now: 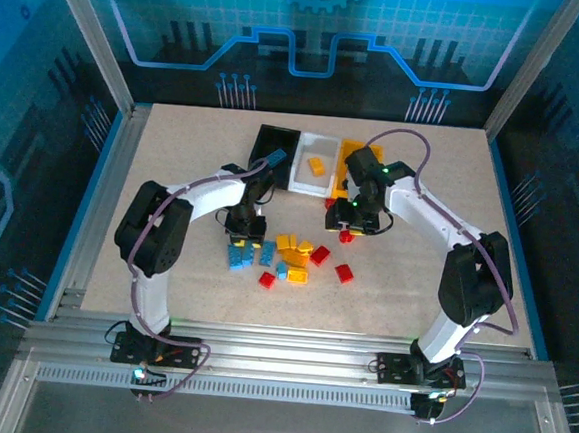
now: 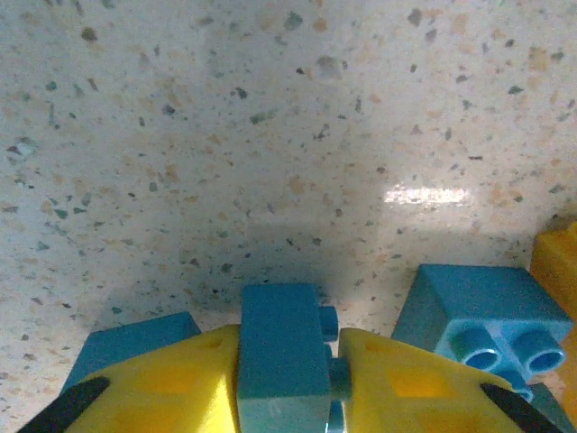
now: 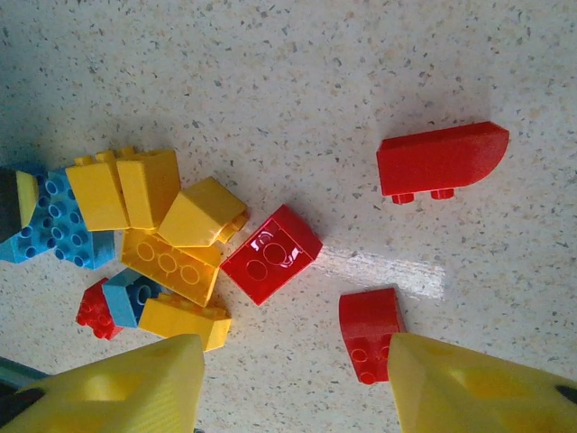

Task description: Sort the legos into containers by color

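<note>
My left gripper (image 2: pixel 288 379) is shut on a blue lego (image 2: pixel 279 352), its yellow fingers pressed to both sides, low over the table. Two more blue legos (image 2: pixel 482 320) lie beside it. From above, the left gripper (image 1: pixel 240 235) sits at the left end of the lego pile (image 1: pixel 294 252). My right gripper (image 3: pixel 293 379) hangs open over the table, and a small red lego (image 3: pixel 370 329) lies by its right finger. A square red lego (image 3: pixel 270 254) and a curved red one (image 3: pixel 442 160) lie farther off. The containers stand behind: black (image 1: pixel 272 145), white (image 1: pixel 304 183), yellow-orange (image 1: pixel 353 153).
Yellow legos (image 3: pixel 144 198) and blue ones (image 3: pixel 59 225) are heaped left of the right gripper. A blue lego (image 1: pixel 277 157) is at the black bin and an orange-yellow one (image 1: pixel 317 166) in the white bin. Aluminium rails (image 1: pixel 99 212) frame the table.
</note>
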You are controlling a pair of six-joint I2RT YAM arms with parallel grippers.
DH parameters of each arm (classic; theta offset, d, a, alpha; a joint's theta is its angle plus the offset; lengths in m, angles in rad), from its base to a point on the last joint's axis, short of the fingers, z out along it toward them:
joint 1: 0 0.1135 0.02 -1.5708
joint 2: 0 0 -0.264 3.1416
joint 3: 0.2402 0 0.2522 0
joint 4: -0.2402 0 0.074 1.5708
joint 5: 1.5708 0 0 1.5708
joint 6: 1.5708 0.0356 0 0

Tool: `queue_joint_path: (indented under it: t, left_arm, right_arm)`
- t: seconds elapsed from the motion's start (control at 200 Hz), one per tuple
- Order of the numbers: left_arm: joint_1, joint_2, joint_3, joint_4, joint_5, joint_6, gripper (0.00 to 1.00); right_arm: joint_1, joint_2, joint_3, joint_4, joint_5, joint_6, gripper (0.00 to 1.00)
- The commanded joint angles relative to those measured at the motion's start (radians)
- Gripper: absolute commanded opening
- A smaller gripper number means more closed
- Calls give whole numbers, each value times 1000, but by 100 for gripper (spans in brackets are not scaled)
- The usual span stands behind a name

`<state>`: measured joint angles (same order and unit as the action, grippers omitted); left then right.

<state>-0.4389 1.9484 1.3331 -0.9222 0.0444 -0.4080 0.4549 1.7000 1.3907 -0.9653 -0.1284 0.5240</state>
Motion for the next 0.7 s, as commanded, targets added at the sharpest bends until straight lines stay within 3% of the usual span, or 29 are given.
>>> queue_joint_path:
  t: [0.0,0.245,0.395,0.56,0.695]
  left_arm:
    - [-5,28,25,-22,-11,21,29]
    - [11,19,85,-49,11,26,22]
    - [92,-24,190,-66,84,4,22]
    - [210,11,397,-52,184,-37,23]
    - [256,114,604,-35,213,-76,23]
  right_arm:
    - [-10,-28,-4,6,5,16,57]
    - [-12,-37,34,-21,16,18,57]
    - [-20,-43,44,-38,26,16,58]
    - [-34,-43,39,-41,18,22,57]
    - [-36,-41,38,-42,7,30,58]
